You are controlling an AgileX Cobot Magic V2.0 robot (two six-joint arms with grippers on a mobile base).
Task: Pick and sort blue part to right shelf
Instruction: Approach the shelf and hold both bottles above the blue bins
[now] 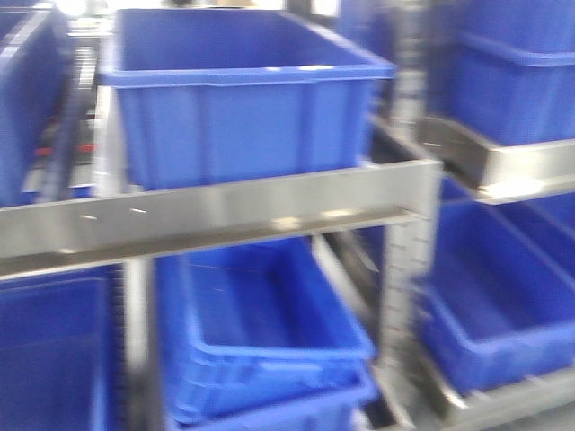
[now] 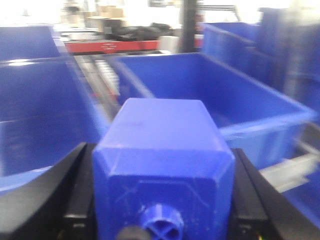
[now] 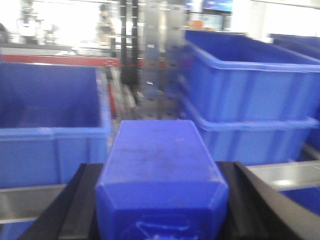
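In the left wrist view a blue box-shaped part (image 2: 162, 150) sits between the two black fingers (image 2: 75, 195) of my left gripper (image 2: 162, 200), which is shut on it, held above the blue bins. In the right wrist view a second blue part (image 3: 161, 165) is clamped between the black fingers (image 3: 252, 200) of my right gripper (image 3: 161, 205), in front of a steel shelf rail. Neither gripper nor either part shows in the front view, which is blurred.
Steel shelving (image 1: 225, 215) carries blue bins: a large one on top (image 1: 238, 90), open ones below (image 1: 269, 332) and others on the right shelf (image 1: 503, 296). An open bin (image 2: 215, 95) lies ahead of the left gripper; stacked bins (image 3: 250, 90) stand right of the right gripper.
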